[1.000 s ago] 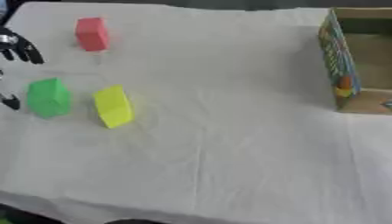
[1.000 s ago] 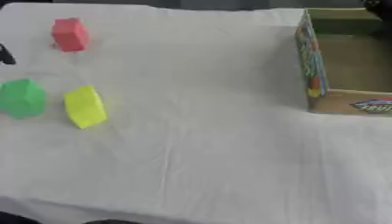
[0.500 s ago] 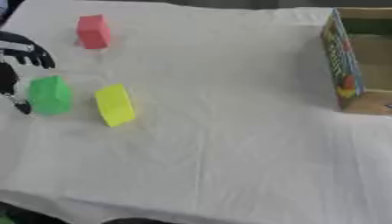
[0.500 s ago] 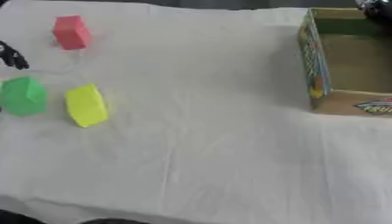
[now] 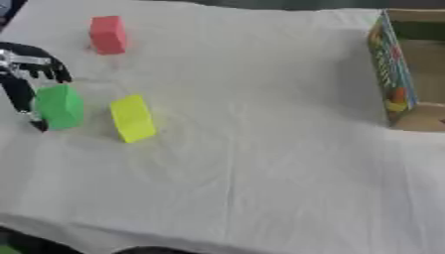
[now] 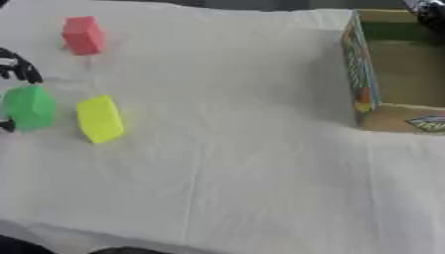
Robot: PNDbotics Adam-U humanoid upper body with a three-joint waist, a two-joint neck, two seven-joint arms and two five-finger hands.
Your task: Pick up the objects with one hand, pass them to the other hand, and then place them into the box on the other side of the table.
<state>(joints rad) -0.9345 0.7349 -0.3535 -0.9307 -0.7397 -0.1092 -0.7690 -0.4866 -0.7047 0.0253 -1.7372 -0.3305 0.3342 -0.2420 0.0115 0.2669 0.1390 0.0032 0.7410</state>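
At the counter's (image 5: pixel 260 163) left edge, the left robot hand (image 5: pixel 26 74) curls around the green block (image 5: pixel 59 105). Yellow block (image 5: pixel 132 118) lies just beside it.

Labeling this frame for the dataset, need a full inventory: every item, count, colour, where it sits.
red block: 1, red, far left of the table
green block: 1, green, left edge, beside the yellow one
yellow block: 1, yellow, just right of the green block
box: 1, brown cardboard with a colourful printed side, open top, far right
tablecloth: 1, white, covers the table
left hand: 1, black and silver, left edge, fingers curved around the green block's far and left sides
right hand: not clearly visible
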